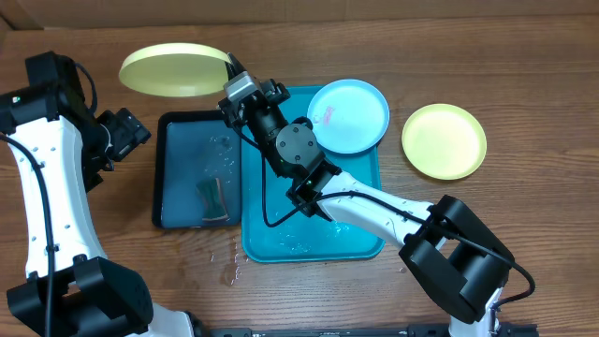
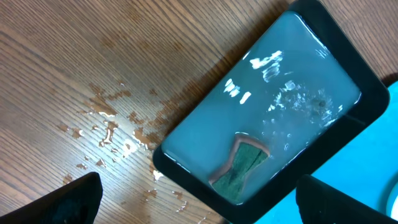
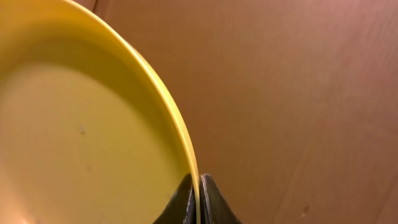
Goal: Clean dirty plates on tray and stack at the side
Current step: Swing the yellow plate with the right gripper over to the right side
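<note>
Left tool spread wide, right tool pinched tight, right arm outstretched

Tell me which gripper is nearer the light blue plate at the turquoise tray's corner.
Right. The right gripper, shut on the rim of a yellow plate, sits just left of the blue plate; the left gripper hangs open beyond the dark tray.

- We take this for a robotics lab: a white left arm and right arm stand at a wood-grain table.
- We see staged dishwashing props: plastic plates, a turquoise tray, a black tray of water.
</note>
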Controlling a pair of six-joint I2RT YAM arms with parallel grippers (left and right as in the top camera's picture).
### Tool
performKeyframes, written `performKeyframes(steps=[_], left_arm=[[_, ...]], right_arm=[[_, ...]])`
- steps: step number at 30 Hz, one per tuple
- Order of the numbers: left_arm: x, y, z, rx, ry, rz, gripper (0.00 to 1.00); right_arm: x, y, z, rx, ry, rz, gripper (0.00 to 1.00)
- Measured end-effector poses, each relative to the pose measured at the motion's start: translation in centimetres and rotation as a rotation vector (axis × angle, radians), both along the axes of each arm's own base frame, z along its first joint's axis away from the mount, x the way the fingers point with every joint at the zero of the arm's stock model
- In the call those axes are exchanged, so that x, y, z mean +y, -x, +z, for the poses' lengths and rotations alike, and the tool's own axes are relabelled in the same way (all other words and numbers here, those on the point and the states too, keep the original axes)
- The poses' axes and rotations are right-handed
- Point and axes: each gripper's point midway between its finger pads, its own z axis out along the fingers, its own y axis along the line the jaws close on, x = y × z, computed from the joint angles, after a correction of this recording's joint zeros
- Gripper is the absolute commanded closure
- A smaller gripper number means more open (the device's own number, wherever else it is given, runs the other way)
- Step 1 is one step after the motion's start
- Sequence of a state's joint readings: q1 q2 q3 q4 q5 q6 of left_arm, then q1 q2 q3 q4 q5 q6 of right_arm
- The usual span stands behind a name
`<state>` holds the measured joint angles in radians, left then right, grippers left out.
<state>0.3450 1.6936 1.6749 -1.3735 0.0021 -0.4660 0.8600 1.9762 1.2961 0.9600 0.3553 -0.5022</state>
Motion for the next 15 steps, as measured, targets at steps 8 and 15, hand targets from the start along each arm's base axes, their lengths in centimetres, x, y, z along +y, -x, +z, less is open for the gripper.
performKeyframes(steps=[8, 15], left_arm=[[0.0, 0.0, 0.0, 0.0, 0.0, 0.0, 0.0], [0.0, 0.0, 0.0, -0.001, 0.0, 0.0, 0.0]], right_arm=[[0.8, 0.9, 0.1, -0.015, 0.017, 0.011, 0.96], [1.5, 1.6, 0.1, -0.016, 0.017, 0.029, 0.96]])
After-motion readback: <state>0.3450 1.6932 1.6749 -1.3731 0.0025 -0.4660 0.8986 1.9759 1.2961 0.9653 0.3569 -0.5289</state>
